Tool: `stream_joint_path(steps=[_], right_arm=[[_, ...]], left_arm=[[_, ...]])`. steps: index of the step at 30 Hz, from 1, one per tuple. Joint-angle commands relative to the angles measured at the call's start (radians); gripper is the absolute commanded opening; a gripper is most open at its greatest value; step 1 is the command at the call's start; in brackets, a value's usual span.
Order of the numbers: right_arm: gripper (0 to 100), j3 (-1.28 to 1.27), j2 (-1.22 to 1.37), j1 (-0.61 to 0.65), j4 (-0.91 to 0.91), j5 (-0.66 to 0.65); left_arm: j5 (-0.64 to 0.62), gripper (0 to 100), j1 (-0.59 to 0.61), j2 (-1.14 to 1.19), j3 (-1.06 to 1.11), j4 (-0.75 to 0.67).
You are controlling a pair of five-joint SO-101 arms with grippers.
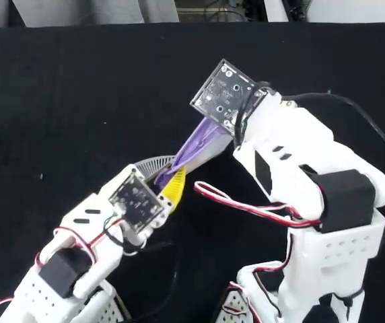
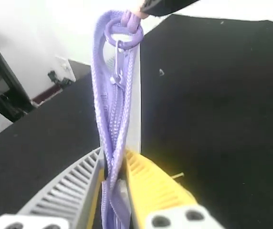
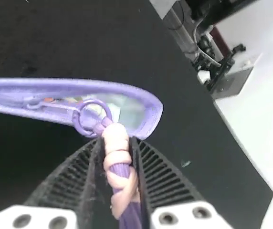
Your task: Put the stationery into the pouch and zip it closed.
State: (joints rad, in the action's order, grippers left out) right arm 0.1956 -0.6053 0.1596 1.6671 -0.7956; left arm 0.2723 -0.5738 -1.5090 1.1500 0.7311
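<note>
The purple pouch (image 1: 196, 149) hangs stretched in the air between my two arms above the black table. My left gripper (image 1: 167, 180), with one grey and one yellow finger, is shut on the pouch's lower end (image 2: 112, 191). My right gripper (image 1: 218, 129) is shut on the pink and purple cord (image 3: 117, 162) tied to the zipper's ring (image 3: 92, 117). The zipper pull (image 2: 116, 71) sits at the pouch's far end, next to the right gripper. Through the clear side of the pouch (image 3: 112, 106) some coloured contents show faintly.
The black table (image 1: 71, 101) spreads wide around both arms. Red and white cables (image 1: 246, 205) loop beside the right arm. Beyond the table's far edge stand a white wall and dark furniture (image 2: 3, 95).
</note>
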Motion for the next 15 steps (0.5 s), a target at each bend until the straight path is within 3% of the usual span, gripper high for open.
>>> stream_joint_path(steps=[1,15], right_arm=[[1.1,0.054,0.007,-0.078,-0.078,-0.009],[1.1,0.071,0.196,-0.33,-0.247,-0.012]], left_arm=[[0.015,3,0.004,-0.078,0.016,0.005],[0.017,3,0.005,-0.057,0.018,0.005]])
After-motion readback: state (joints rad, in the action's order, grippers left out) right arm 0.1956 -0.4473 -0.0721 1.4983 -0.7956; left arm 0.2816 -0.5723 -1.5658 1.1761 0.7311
